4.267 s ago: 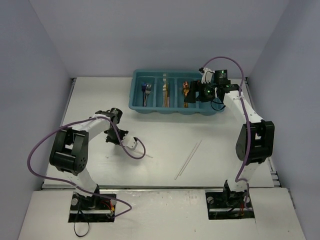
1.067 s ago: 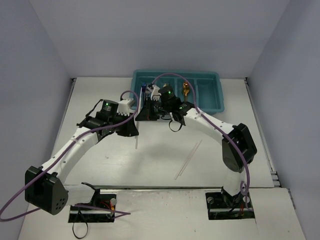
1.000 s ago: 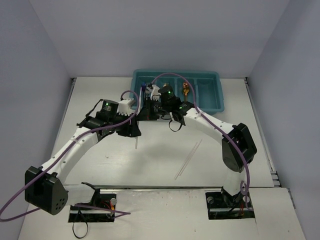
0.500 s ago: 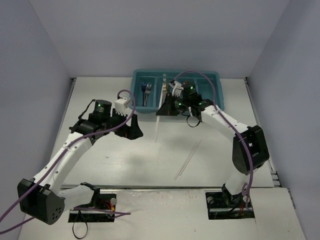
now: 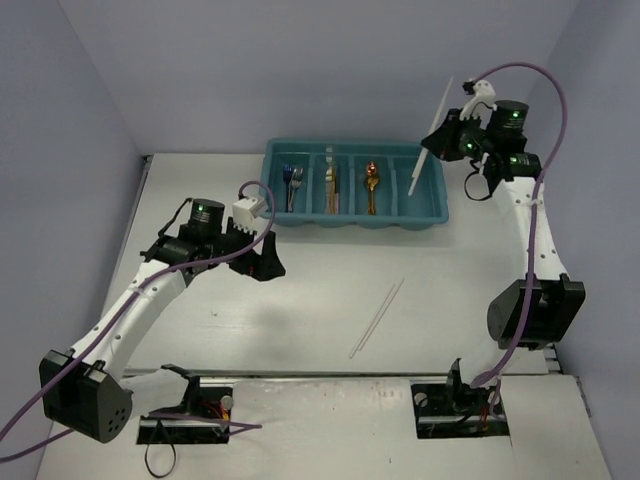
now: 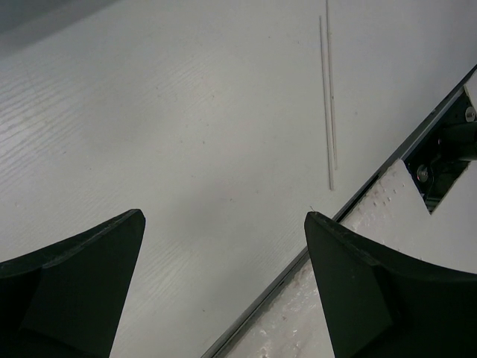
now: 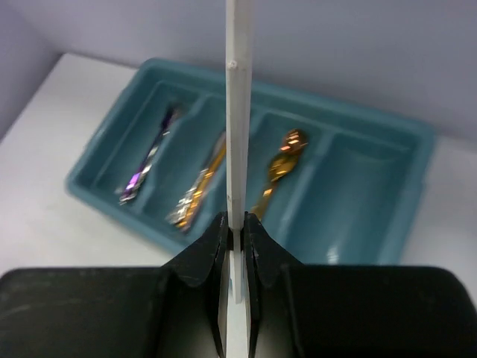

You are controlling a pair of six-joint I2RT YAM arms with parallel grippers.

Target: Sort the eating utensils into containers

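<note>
Top external view has the right gripper (image 5: 441,137) raised above the right end of the teal-blue rectangular plastic cutlery tray (image 5: 350,221), which sits along the far edge of the white tabletop (image 5: 460,290). Its fingers are clenched on a thin pale chopstick-like stick (image 5: 428,135). The stick is steeply tilted, with its lower end pointing into the tray's rightmost compartment. The right wrist view shows the same pinch low on the stick (image 7: 238,112). Whether the tip already touches the compartment floor cannot be told from here.

A second ago both grippers met just in front of the tray's left end with this stick between them. Since then the left gripper (image 5: 264,263) has let go and drawn back. It now hangs over bare tabletop left of centre, fingers spread wide and holding nothing. The right arm has swung the stick across to the tray's right end.

So the handover looks finished. For this stick, what probably remains is lowering it and releasing it into that bare compartment, beside the one holding the gold metal spoon (image 5: 371,184). A pair of pale sticks (image 5: 377,318) lies towards the near edge, unsorted.
</note>
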